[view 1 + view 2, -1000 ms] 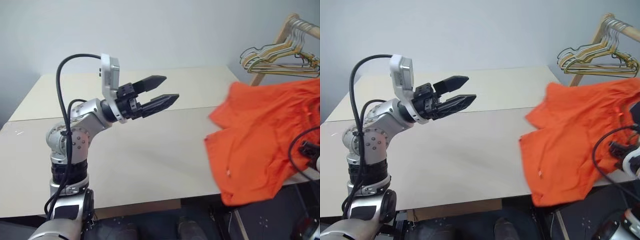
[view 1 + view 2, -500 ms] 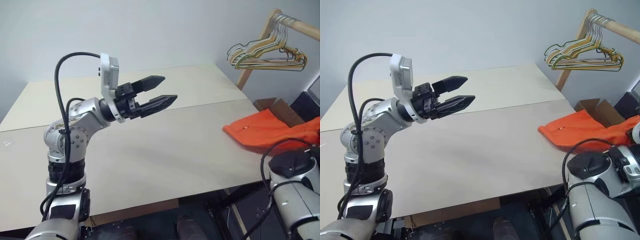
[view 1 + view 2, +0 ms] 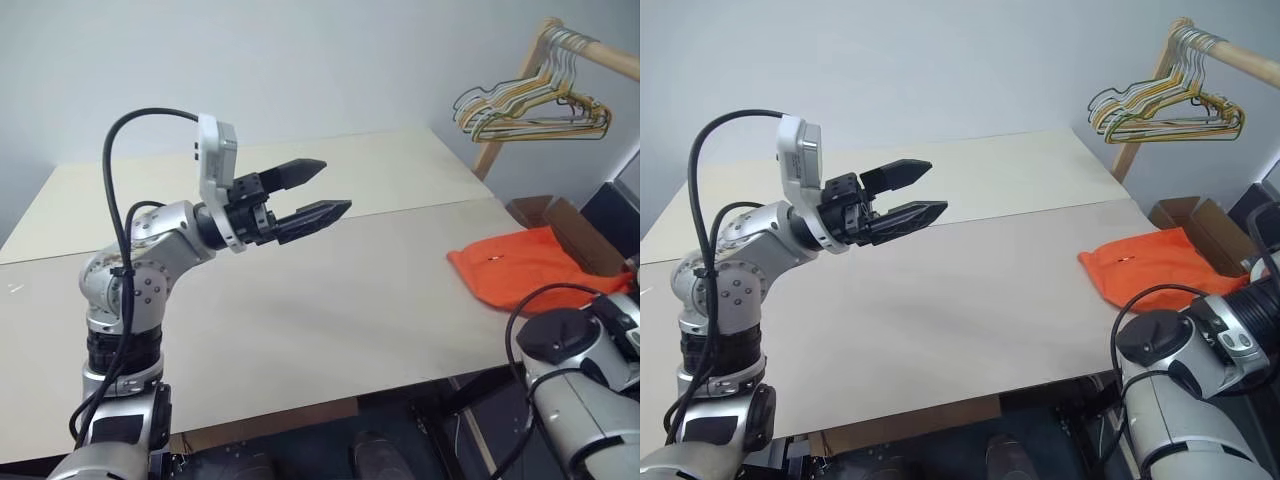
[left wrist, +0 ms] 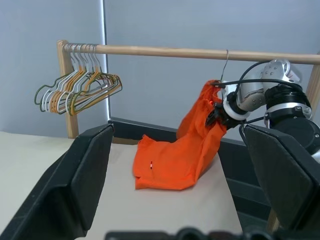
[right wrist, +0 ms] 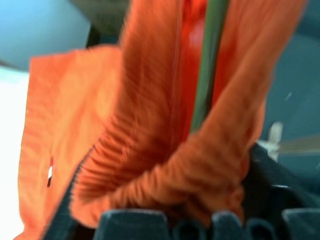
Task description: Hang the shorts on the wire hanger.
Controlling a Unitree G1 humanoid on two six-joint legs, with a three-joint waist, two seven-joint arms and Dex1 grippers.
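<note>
While the rail is carrying it:
Wire hanger (image 4: 226,62): hanging from wooden rail (image 4: 200,51)
Shorts (image 4: 175,160): trailing from rail down onto tabletop (image 3: 330,300) edge
Left claw (image 3: 322,190): hovering wide, well apart from rail
Right claw (image 4: 214,116): touching shorts beneath rail; grip unclear

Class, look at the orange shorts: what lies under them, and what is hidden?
The lower part of the shorts rests on the table at its corner. The upper part hangs from the wire hanger on the wooden rail. Fabric hides the hanger's lower wire.
</note>
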